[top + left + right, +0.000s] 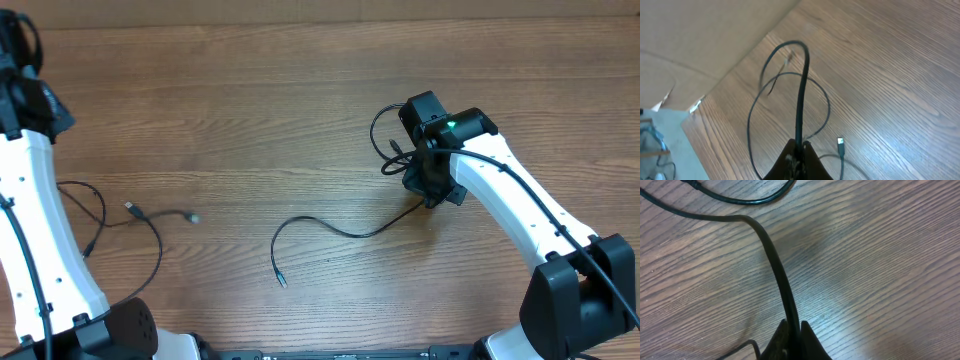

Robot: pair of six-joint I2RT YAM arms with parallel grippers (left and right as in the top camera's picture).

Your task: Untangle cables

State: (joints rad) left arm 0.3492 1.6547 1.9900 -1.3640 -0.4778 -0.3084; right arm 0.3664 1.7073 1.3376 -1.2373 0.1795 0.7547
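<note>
1. The middle cable lies on the desk with its long axis running left to right. Its free tip points toward the near edge. From there the cord climbs, arches over, runs right in a shallow sag and rises to the right hand.
2. The right hand is closed, pinching the middle cable between its fingertips. In the wrist view the cord leads straight away from the fingers, then bends off to the left, flat on the wood.
3. A second cord curves across the top of that wrist view, apart from the gripped one.
4. In the overhead view a small loop sits just beside the right hand, on its left.
5. The left cable lies near the left arm in loose, crossing curves. Whether it is one cord or two I cannot tell.
6. Its USB plug points up and left, and a pale tip points right.
7. The left hand is closed on the left cable. The cord runs straight out from the fingertips and hooks over sharply at the far end. Thinner loops ring it on the desk below, and the USB plug lies just right of the fingers.
8. Every cord is thin, round and black with a slight sheen. The USB plug is metal-tipped.
</note>
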